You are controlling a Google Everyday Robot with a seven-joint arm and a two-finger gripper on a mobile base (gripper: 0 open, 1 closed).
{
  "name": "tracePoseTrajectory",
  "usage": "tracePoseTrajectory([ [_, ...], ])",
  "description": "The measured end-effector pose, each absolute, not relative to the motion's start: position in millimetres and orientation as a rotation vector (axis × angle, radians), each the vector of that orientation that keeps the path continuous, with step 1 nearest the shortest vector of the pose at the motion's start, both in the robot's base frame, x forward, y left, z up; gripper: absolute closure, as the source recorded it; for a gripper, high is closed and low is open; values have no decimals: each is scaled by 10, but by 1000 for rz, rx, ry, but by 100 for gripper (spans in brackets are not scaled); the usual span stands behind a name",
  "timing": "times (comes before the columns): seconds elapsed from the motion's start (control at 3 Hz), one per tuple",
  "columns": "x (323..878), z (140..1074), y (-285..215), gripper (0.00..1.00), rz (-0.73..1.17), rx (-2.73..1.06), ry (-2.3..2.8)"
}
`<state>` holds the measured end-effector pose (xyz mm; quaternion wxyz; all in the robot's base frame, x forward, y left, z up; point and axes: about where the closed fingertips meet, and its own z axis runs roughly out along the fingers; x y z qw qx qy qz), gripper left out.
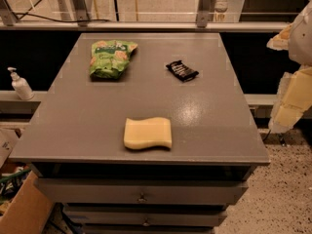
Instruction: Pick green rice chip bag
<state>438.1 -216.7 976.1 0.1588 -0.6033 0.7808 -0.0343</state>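
Note:
The green rice chip bag (111, 57) lies flat on the far left part of the grey table top (97, 116); it is crinkly, bright green, with pale chip pictures. My gripper (293, 97) shows as pale yellow and white parts at the right edge of the view. It is off the table's right side, far from the bag, and holds nothing that I can see.
A small black wrapped bar (182, 70) lies at the far middle-right. A pale yellow wavy sponge (147, 133) lies near the front edge. A white pump bottle (20, 84) stands on a ledge to the left. Drawers (141, 191) are below, a cardboard box (24, 208) at lower left.

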Motion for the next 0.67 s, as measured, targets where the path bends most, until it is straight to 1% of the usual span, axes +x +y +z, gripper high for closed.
tracePoseTrajectory([
  [0.33, 4382, 9761, -2166, 0, -98, -1725, 2232],
  [0.67, 4486, 9676, -2034, 0, -24, -1696, 2186],
])
